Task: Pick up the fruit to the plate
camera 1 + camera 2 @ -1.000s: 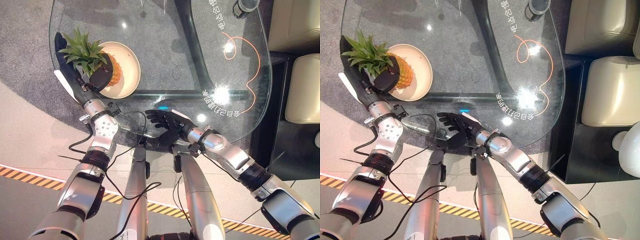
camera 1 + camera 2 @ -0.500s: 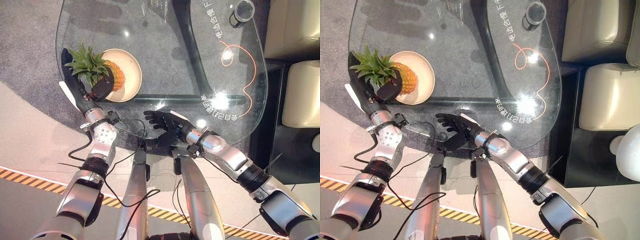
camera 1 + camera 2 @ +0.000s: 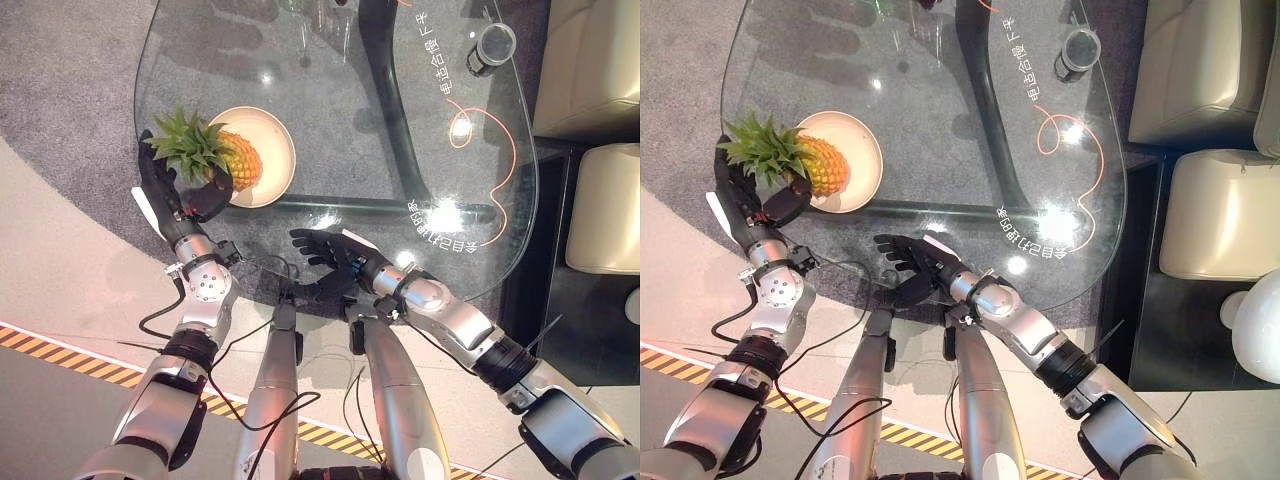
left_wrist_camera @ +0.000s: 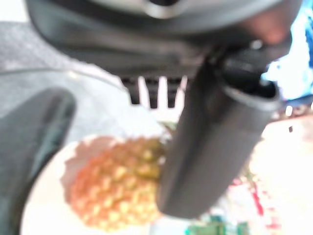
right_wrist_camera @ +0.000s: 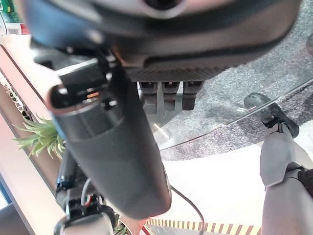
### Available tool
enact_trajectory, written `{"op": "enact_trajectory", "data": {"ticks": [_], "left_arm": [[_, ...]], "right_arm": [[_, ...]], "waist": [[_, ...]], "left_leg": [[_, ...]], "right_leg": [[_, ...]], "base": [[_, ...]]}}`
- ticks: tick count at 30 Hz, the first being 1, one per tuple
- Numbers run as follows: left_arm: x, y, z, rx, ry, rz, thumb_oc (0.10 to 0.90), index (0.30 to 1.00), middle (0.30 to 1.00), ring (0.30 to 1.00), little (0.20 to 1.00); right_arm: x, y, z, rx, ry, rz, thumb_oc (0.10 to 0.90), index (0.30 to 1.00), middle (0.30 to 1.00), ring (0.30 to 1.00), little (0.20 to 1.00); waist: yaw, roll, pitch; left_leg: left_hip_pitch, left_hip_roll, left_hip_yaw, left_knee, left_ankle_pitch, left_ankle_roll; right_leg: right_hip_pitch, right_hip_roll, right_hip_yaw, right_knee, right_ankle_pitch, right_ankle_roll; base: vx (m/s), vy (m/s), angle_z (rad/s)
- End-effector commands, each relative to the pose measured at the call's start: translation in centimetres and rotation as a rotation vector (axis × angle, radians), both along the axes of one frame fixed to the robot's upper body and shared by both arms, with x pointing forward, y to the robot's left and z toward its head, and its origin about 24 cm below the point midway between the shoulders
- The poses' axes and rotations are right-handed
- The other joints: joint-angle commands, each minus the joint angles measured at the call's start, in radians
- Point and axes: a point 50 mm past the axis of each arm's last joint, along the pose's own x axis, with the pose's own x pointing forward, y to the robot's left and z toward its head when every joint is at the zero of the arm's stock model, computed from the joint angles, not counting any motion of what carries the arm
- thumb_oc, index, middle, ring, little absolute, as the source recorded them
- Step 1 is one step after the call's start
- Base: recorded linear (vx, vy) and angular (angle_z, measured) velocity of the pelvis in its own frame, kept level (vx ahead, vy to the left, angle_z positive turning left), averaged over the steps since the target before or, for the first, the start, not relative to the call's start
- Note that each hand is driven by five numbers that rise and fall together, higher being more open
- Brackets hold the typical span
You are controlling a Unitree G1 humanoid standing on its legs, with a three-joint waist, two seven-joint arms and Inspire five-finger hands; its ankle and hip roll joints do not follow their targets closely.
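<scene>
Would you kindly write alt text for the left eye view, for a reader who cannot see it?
A pineapple lies on a cream plate at the near left of a glass table, with the robot's left hand at its leafy crown. The right hand is open by the table's near edge, and a dark cup stands at the far right.

A pineapple [image 3: 236,160] lies on a round plate [image 3: 272,153] at the left of the glass table [image 3: 350,110], its leafy crown reaching out over the plate's left rim. The left hand [image 3: 180,195] is at the crown (just off the table's near-left edge). The right hand [image 3: 330,258] sits at the near edge, midway. A cup [image 3: 490,48] stands far right; armchairs [image 3: 1210,150] lie beyond the table's right side.
</scene>
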Motion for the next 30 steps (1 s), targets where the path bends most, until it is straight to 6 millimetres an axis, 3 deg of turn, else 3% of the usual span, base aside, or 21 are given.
{"op": "enact_trajectory", "data": {"ticks": [1,8,17,30], "left_arm": [[-0.4,0.5,1.7,-0.060,-0.126,0.015,0.800,0.900,0.900,0.900,0.900],[-0.7,0.4,0.7,-0.069,-0.094,0.004,0.800,0.900,0.900,0.900,0.900],[-1.0,1.1,-0.3,-0.089,-0.050,0.008,0.800,0.900,0.900,0.900,0.900],[-3.3,1.4,-6.4,-0.205,0.145,0.025,0.800,0.900,0.900,0.900,0.900]], "right_arm": [[-2.5,2.8,2.8,0.191,-0.117,0.134,0.800,0.900,0.900,0.900,0.900],[-2.7,2.6,2.6,0.202,-0.117,0.137,0.800,0.900,0.900,0.900,0.900],[-2.5,2.3,2.6,0.196,-0.116,0.131,0.800,0.900,0.900,0.900,0.900],[-2.6,1.5,1.8,0.191,-0.103,0.104,0.800,0.900,0.900,0.900,0.900]], "waist": [[-0.021,0.025,-0.026],[-0.019,0.025,-0.026],[-0.019,0.044,-0.026],[-0.012,0.040,-0.026]], "left_leg": [[-0.004,-0.055,0.020,0.087,-0.039,0.049],[0.007,-0.053,0.018,0.077,-0.037,0.051],[0.031,-0.055,0.014,0.079,-0.040,0.051],[0.179,-0.052,0.003,0.030,-0.054,0.059]], "right_leg": [[0.081,0.018,-0.010,-0.111,0.041,0.043],[0.092,0.024,-0.011,-0.113,0.038,0.042],[0.118,0.022,-0.011,-0.108,0.028,0.038],[0.270,0.018,-0.001,-0.165,0.017,0.036]], "base": [[0.00,-0.040,0.02],[0.00,-0.017,0.00],[0.00,0.000,0.00],[0.00,0.000,0.00]]}}
